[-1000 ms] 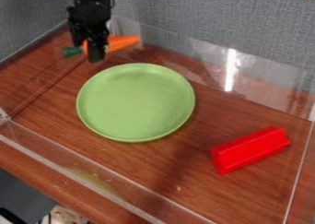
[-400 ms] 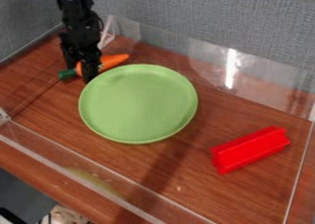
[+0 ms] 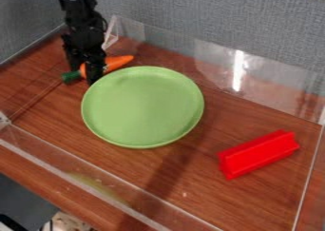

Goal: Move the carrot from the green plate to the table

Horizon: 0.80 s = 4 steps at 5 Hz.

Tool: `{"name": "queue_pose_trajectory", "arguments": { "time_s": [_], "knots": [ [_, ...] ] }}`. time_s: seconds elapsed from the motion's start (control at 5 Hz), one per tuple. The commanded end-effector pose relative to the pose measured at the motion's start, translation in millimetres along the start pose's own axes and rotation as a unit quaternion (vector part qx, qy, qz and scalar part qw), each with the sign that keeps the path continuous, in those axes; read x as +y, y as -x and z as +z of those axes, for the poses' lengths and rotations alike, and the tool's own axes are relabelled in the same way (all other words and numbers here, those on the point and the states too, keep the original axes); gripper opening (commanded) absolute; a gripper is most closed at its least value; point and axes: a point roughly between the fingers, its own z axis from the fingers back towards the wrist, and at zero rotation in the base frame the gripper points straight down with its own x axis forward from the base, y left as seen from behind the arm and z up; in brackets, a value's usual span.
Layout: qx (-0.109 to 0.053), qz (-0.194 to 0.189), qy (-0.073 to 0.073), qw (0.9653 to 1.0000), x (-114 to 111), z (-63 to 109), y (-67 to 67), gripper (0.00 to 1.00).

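The orange carrot [image 3: 116, 62] lies crosswise between the fingers of my gripper [image 3: 84, 71], with its green stem end [image 3: 68, 77] sticking out to the left. The gripper points straight down and is shut on the carrot, low over the table [image 3: 51, 92] just beyond the far left rim of the green plate [image 3: 143, 106]. I cannot tell whether the carrot touches the wood. Nothing lies on the plate.
A red rectangular block [image 3: 258, 153] lies on the table to the right of the plate. Clear acrylic walls [image 3: 235, 68] edge the tabletop at the back, left and front. Grey fabric hangs behind the back wall.
The gripper has come down and a little to the left with the carrot, from above the back wall to just over the table. It has held still over the last half second.
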Motion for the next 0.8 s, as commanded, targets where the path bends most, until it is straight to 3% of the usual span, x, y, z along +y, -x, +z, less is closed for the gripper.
{"name": "queue_pose_trajectory", "arguments": {
  "time_s": [0.0, 0.6],
  "knots": [
    [-0.019, 0.014, -0.013, 0.9996, 11.3, 14.0, -2.8, 0.0],
    [-0.018, 0.03, -0.004, 0.9994, 10.9, 12.1, -2.4, 0.0]
  ]
}}
